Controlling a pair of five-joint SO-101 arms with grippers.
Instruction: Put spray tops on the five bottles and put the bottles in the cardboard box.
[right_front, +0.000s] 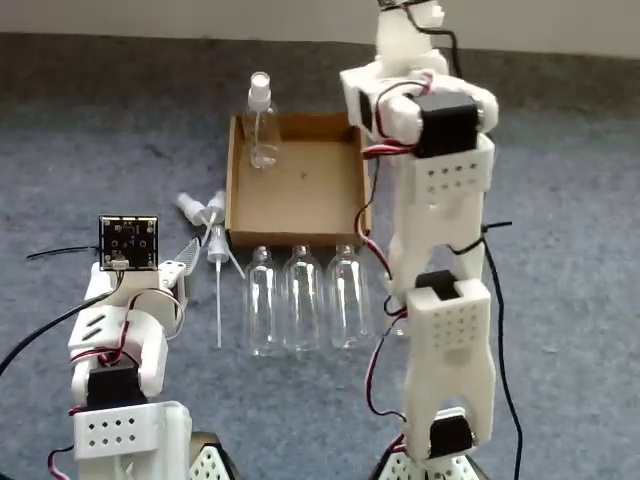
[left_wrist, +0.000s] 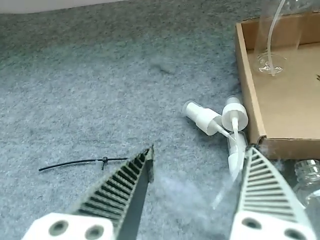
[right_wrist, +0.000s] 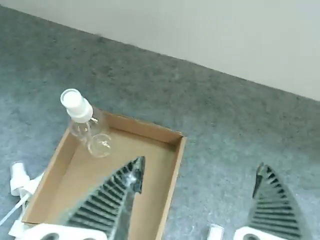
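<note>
A cardboard box (right_front: 240, 190) lies open on the grey carpet. One clear bottle with a white spray top (right_front: 262, 120) stands in its far left corner, also the capped bottle (right_wrist: 87, 122). Three uncapped clear bottles (right_front: 303, 298) lie side by side against the box's near wall. Loose spray tops (right_front: 203, 213) lie left of the box, one with a long tube (right_front: 217, 285). My left gripper (left_wrist: 201, 150) is open just short of the spray tops (left_wrist: 222, 120), holding nothing. My right gripper (right_wrist: 200, 165) hangs open high above the box (right_wrist: 177, 160), holding nothing.
The tall right arm (right_front: 440, 200) stands just right of the box and the bottles. A thin black tie (left_wrist: 82, 162) lies on the carpet left of the left gripper. A small white piece (right_wrist: 215, 231) lies on the carpet outside the box.
</note>
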